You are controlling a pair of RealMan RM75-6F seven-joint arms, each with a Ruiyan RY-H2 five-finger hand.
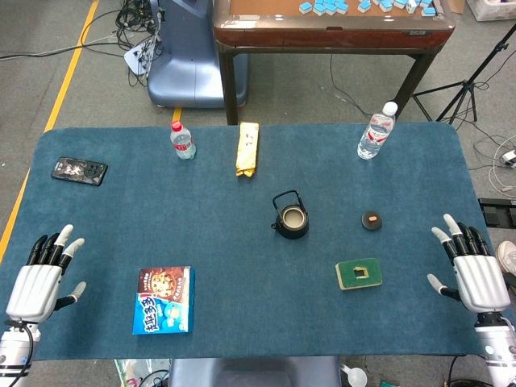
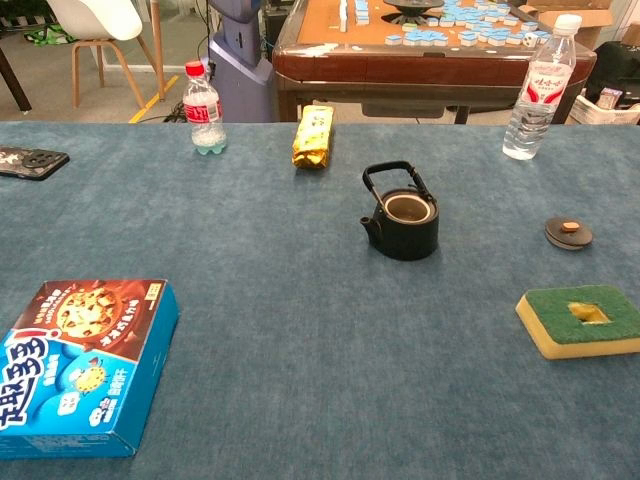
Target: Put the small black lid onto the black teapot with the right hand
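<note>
The black teapot (image 1: pixel 290 218) (image 2: pixel 402 218) stands uncovered near the table's middle, its handle upright. The small black lid (image 1: pixel 371 220) (image 2: pixel 568 233), with an orange knob, lies flat on the cloth to the teapot's right. My right hand (image 1: pixel 472 272) hovers at the table's right front edge, fingers spread and holding nothing, well to the right of the lid. At the left front edge my left hand (image 1: pixel 40 277) is likewise spread and holds nothing. The chest view shows neither hand.
A green-topped sponge (image 1: pixel 359 274) (image 2: pixel 580 319) lies in front of the lid. A blue cookie box (image 1: pixel 164 300), a phone (image 1: pixel 79 170), two water bottles (image 1: pixel 183 140) (image 1: pixel 376 131) and a yellow packet (image 1: pixel 247 148) also sit on the blue table (image 1: pixel 242 242).
</note>
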